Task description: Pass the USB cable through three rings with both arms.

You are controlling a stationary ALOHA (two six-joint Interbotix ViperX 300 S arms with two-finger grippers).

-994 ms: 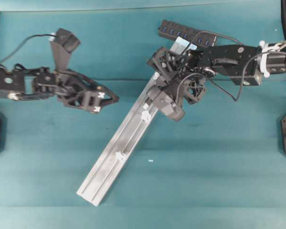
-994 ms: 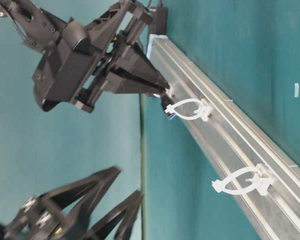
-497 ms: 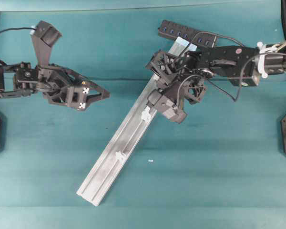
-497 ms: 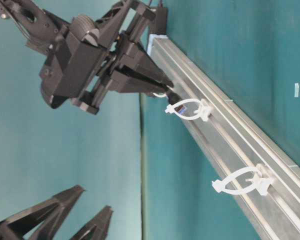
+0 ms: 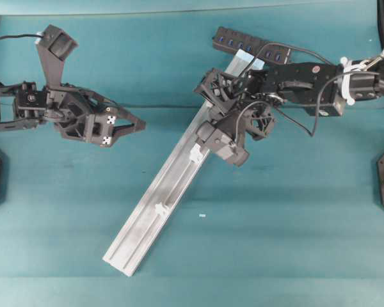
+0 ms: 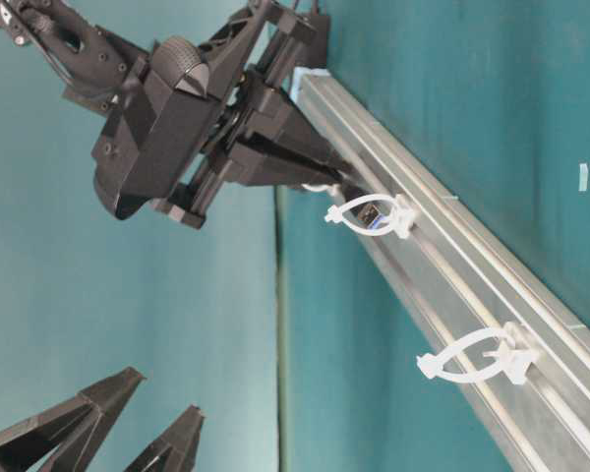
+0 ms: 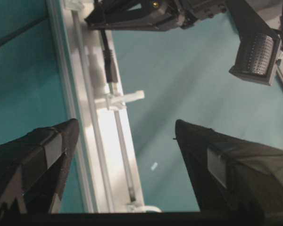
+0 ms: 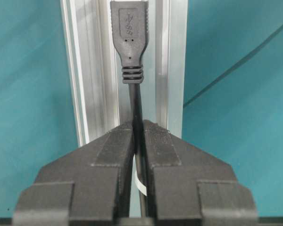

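A teal table seen from above, with a long silver rail [image 5: 163,195] running diagonally from the lower left toward the upper centre of the frame. White plastic rings are clipped along it: the middle ring [image 5: 196,153] sits near the centre of the overhead frame and the lower ring [image 5: 160,208] below and left of it. The upper ring is hidden under the arm.

The right gripper [image 8: 138,136] reaches in from the upper right and hangs over the upper part of the rail. Its jaws are clenched on the USB cable [image 8: 137,110] a short way behind the plug [image 8: 129,40], leaving the plug sticking out ahead so it can lead through a loop. In the right wrist view the plug lies straight along the rail's channel. In the table-level view the plug tip [image 6: 372,213] sits inside the middle ring, so this threading looks under way, with the lower ring not yet reached.

The left gripper [image 5: 131,126] hovers at the upper left of the overhead frame, well apart from the rail, jaws spread wide and holding nothing. It points toward the rail, probably waiting to take the plug once it comes through.

A black multi-port hub [image 5: 251,45] lies at the rail's top end.
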